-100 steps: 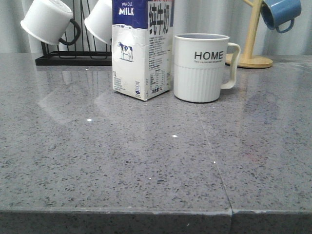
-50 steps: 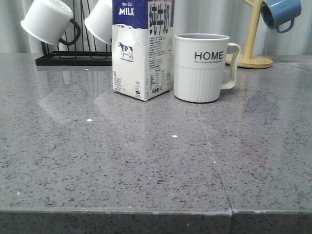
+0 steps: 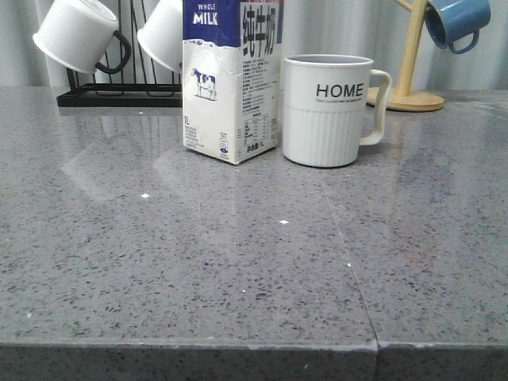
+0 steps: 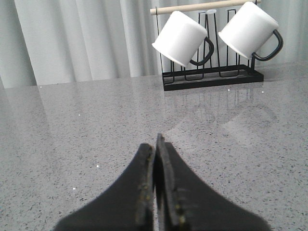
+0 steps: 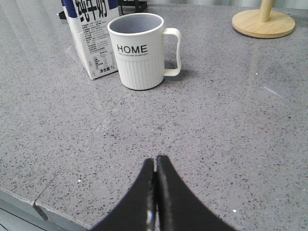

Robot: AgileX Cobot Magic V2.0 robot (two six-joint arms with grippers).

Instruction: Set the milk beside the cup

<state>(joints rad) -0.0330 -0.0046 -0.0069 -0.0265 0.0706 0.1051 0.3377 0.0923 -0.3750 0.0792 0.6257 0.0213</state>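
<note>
Nothing has moved since the earlier front frames: carton, mug and racks sit where they were.

The milk stands upright on the desk, long axis vertical, its lower corner just beside the cup, on the side away from the cup's handle. A narrow gap shows between them in the front view; I cannot tell whether they touch higher up. I judge the placement done.

Left end effector: fingers pressed together, nothing between them, low over bare desk. It faces the black rack with two white mugs with black handles; neither milk nor cup is in its view.

Right end effector: fingers likewise together and empty, near the desk's front edge. The cup and milk lie ahead of it and off to the left arm's side, well apart from the fingertips. I judge the right arm to be the nearer one.

Neither arm shows in the front view. A blue mug hangs on a wooden stand behind the cup.

No further move seems called for; if any, keep clear of the tall carton, which would tip easily.
</note>
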